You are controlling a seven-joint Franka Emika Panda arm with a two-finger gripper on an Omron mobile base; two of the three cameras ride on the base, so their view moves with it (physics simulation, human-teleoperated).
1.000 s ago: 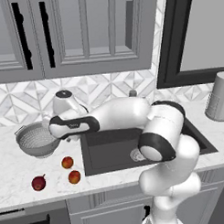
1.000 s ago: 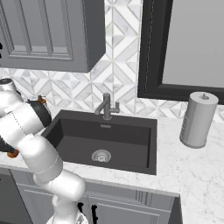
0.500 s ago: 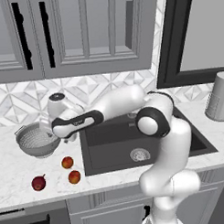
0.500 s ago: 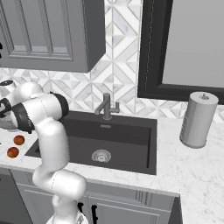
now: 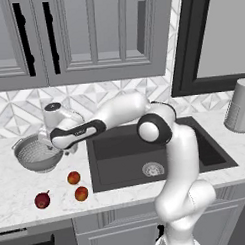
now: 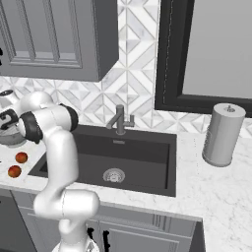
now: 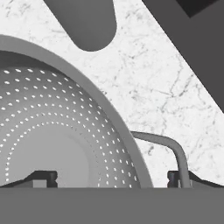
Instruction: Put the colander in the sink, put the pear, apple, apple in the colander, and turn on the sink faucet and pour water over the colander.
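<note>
Colander [image 5: 36, 153] sits on the counter left of the sink [image 5: 155, 151]; the gripper [image 7: 111, 177] hovers wide open, straddling its rim. Stiff, light, slippery metal: pinch rim beside the handle.

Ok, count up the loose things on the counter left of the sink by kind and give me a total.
Colander: 1
Apples: 2, one behind the other
Pear: 1
Total: 4
</note>
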